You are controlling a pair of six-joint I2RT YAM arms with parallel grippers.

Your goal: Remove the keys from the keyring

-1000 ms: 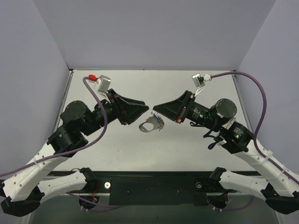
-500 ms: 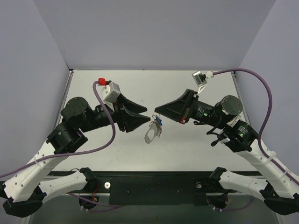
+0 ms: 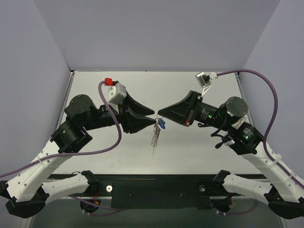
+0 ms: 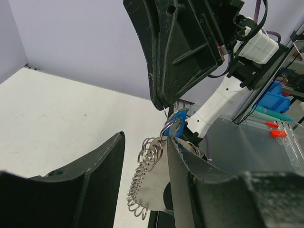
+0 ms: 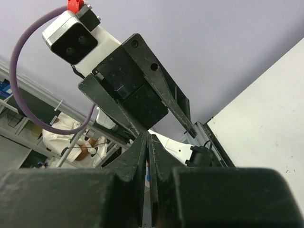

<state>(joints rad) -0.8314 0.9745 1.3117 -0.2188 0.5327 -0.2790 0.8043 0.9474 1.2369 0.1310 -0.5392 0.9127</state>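
Top view: finds the right gripper [image 3: 160, 114] clenched on the keys [image 3: 162, 124] over the surface [image 3: 199, 152], the keyring [image 3: 155, 137] dangling edge-on beneath. Left wrist: sees the left gripper [image 4: 145, 137] released, fingers [image 4: 95, 180] straddling keyring and chain [image 4: 137, 190]. Right wrist: shows its own fingertips [image 5: 135, 154] pressed together.

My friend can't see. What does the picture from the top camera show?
The black left gripper and right gripper meet tip to tip above a white table, a tiny blue-headed key between their tips. A coiled silver chain and thin grey keyring dangle below it.
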